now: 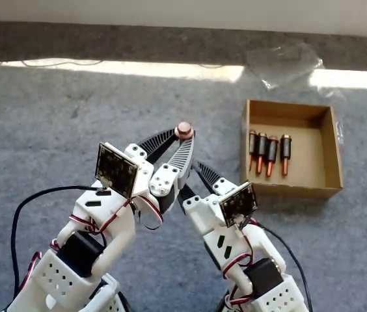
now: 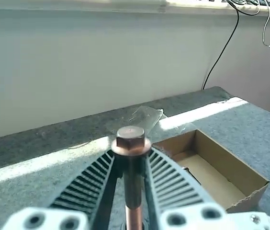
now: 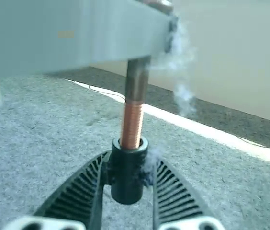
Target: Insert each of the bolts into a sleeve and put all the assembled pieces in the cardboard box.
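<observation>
The cardboard box [image 1: 291,189] sits on the grey surface [image 1: 53,117]. Four put-together pieces [image 1: 267,151] lie side by side inside it. The left claw [image 2: 131,156] is squeezed tight on a bolt [image 2: 130,139], holding it upright. The right claw [image 3: 130,166] grips a black sleeve [image 3: 125,188]. The bolt's tip pokes down into the sleeve.

Left arm [image 1: 99,234], right arm [image 1: 242,247]: white printed shells, black servo blocks between segments. Base shells perforated with small-hole grid. Red, black, white wire bundles loop at joints; black cable [image 1: 15,227] trails beside left base. Dark square circuit board [image 1: 116,170] on each wrist, speckled yellow. Left gripper [image 1: 182,138], right gripper [image 3: 128,165]: black wedge fingers [image 2: 89,184], ribbed lattice, tapering to tips; white mounts with round screw holes.
</observation>
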`<state>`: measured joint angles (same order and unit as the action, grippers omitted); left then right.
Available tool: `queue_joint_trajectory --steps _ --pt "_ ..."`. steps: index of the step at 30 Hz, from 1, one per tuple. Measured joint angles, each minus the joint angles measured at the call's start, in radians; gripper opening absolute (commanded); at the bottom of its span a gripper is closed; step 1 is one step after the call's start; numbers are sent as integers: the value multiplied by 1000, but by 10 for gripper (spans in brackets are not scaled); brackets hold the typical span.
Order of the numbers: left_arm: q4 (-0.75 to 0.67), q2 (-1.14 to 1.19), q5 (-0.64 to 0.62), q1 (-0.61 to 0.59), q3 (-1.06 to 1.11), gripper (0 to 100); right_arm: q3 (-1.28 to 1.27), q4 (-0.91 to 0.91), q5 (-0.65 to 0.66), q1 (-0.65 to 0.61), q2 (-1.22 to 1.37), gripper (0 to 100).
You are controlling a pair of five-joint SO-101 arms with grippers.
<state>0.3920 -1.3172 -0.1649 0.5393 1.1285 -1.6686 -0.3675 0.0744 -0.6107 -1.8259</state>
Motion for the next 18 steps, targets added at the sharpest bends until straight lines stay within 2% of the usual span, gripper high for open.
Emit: queue_joint_trajectory --steps 18 --pt "0 -6 -3 2 120 4 0 0 0 0 0 4"
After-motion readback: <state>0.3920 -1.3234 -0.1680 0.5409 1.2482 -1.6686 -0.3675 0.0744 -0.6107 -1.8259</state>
